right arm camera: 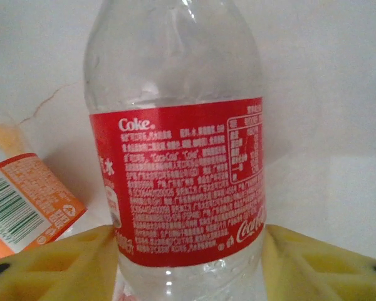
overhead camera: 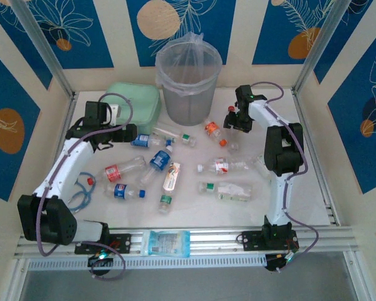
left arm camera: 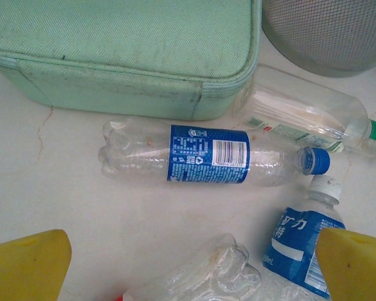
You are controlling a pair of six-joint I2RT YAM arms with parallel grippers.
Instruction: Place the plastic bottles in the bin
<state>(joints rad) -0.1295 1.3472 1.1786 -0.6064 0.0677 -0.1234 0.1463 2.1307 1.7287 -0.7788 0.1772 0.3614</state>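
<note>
Several plastic bottles (overhead camera: 160,160) lie scattered on the white table in front of the bin (overhead camera: 188,81), a grey bucket with a clear liner. My right gripper (right arm camera: 191,260) is closing on a clear bottle with a red Coke label (right arm camera: 182,182), its yellow fingers (right arm camera: 56,269) at both sides. An orange-label bottle (right arm camera: 25,200) lies just left of it. In the top view that gripper (overhead camera: 233,120) sits right of the bin. My left gripper (left arm camera: 188,276) is open above the table, a blue-label bottle (left arm camera: 207,153) lying ahead of it and the bin's wall (left arm camera: 332,31) at upper right.
A flat mint-green zip case (overhead camera: 135,106) lies left of the bin, touching the blue-label bottle's far side (left arm camera: 125,50). A clear packet (overhead camera: 169,242) rests on the front rail. Metal frame posts stand at the table's back corners.
</note>
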